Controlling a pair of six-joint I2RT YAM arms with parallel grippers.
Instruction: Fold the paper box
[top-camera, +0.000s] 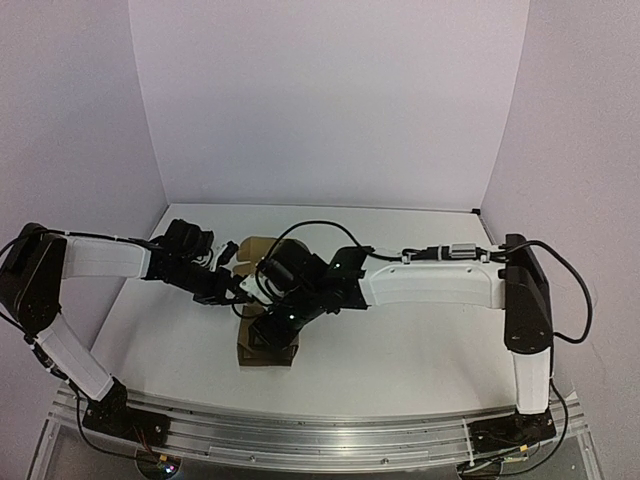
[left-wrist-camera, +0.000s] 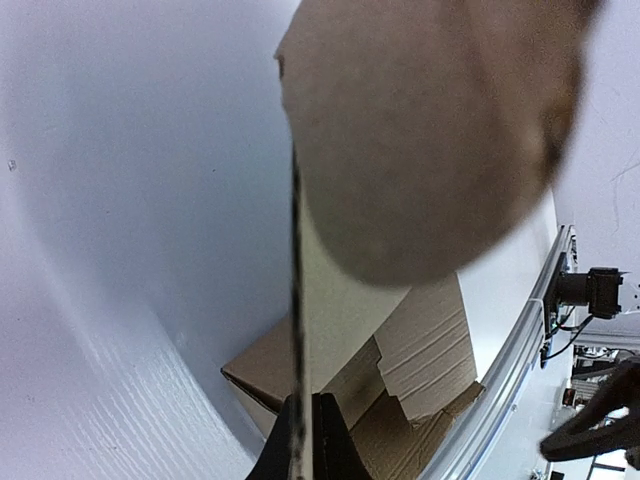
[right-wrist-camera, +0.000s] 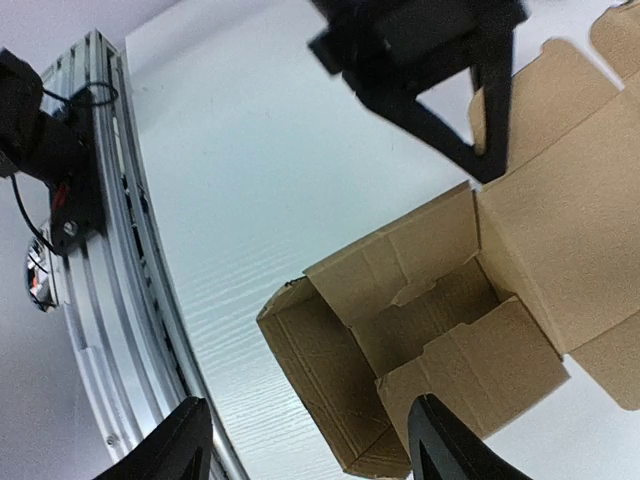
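Two-fingered left end effector pinches the paper box flap.

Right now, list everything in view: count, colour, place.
paper box: one, brown cardboard, partly formed with its top open, on the middle of the table.
table: one, white, under the box.
rail: one, silver metal, along the table's near edge.
backdrop: one, white, behind and at both sides of the table.
left gripper: one, black, shut on a raised flap of the paper box.
right gripper: one, black, open, over the paper box.
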